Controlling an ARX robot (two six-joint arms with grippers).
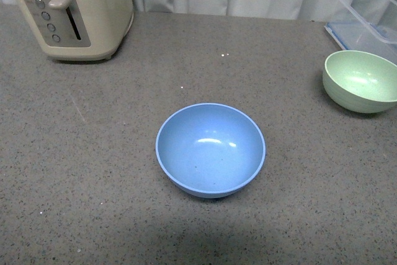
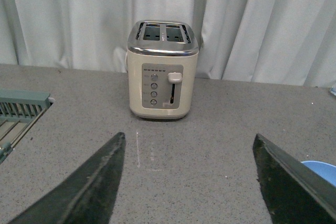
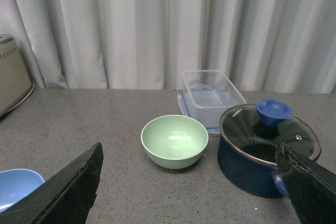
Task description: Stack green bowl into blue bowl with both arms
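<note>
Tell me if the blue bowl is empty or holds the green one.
Empty: the blue bowl shows a bare inside, and the green bowl sits apart to its right.

blue bowl (image 1: 211, 150) glossy; green bowl (image 1: 361, 80) glossy; table (image 1: 93, 153) speckled; container (image 3: 212, 94) clear plastic

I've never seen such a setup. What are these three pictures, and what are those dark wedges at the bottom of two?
This is a robot with two arms, each ending in a two-fingered gripper. The front view looks from its body onto a grey table: a blue bowl in the middle, a green bowl at the right in front of a clear container, a toaster at the far left. The other two pictures come from cameras on the wrists. The dark wedges are gripper fingers: the left gripper faces the toaster, the right gripper faces the green bowl and a lidded blue pot. Both are open and hold nothing.
</note>
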